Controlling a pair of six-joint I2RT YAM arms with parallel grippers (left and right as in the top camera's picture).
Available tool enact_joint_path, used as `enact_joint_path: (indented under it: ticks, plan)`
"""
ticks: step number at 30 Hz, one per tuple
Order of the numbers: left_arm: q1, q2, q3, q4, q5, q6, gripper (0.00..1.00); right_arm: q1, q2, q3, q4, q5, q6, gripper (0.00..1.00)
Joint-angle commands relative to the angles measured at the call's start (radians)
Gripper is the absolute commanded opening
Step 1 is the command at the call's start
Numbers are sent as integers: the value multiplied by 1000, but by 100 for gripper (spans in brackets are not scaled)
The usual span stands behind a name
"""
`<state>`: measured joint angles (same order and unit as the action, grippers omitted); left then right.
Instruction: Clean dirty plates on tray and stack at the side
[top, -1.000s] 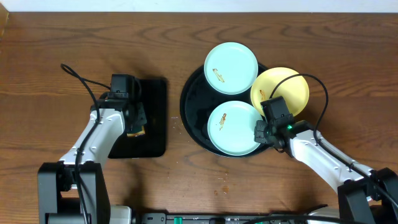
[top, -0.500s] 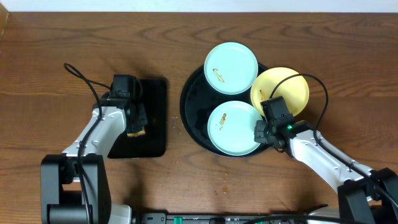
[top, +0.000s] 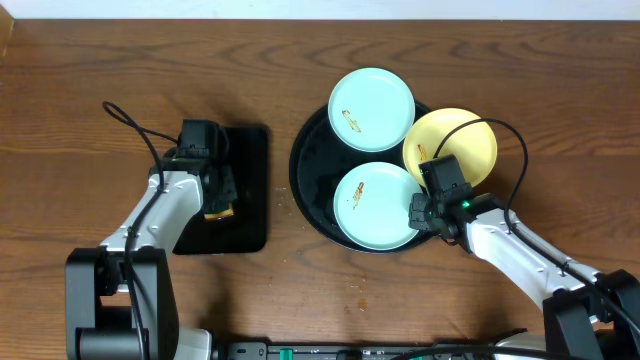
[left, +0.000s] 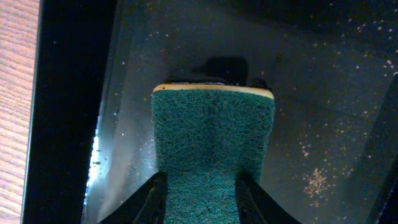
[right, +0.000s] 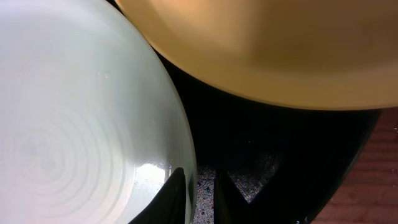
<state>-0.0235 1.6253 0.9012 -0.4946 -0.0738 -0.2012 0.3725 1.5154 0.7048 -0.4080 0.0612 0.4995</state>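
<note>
Three plates sit on the round black tray: an aqua one at the back, an aqua one at the front and a yellow one overhanging the right rim. Both aqua plates carry small brown-orange smears. My right gripper is shut on the front aqua plate's right rim; in the right wrist view its fingers straddle that rim, with the yellow plate just beyond. My left gripper is shut on a green sponge and hangs over the rectangular tray.
A smaller rectangular black tray, speckled with crumbs, lies left of the round tray. A few crumbs dot the wooden tabletop in front of the round tray. Bare wood stretches behind the trays and at the far left.
The left arm has shifted very slightly; its sponge stays over the rectangular tray. The right gripper and the plates have not moved.
</note>
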Motion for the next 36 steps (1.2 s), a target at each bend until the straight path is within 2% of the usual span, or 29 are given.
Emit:
enact_joint_path:
  ticks: [1,26,36]
  plan:
    - [-2,21,-15,1,10,18,37,8,6,-8,0,17,-7,14]
    - [-2,21,-20,-4,13,17,38,8,6,-8,0,17,-7,14]
    - [-2,21,-94,74,13,17,39,8,6,-8,1,17,-7,14]
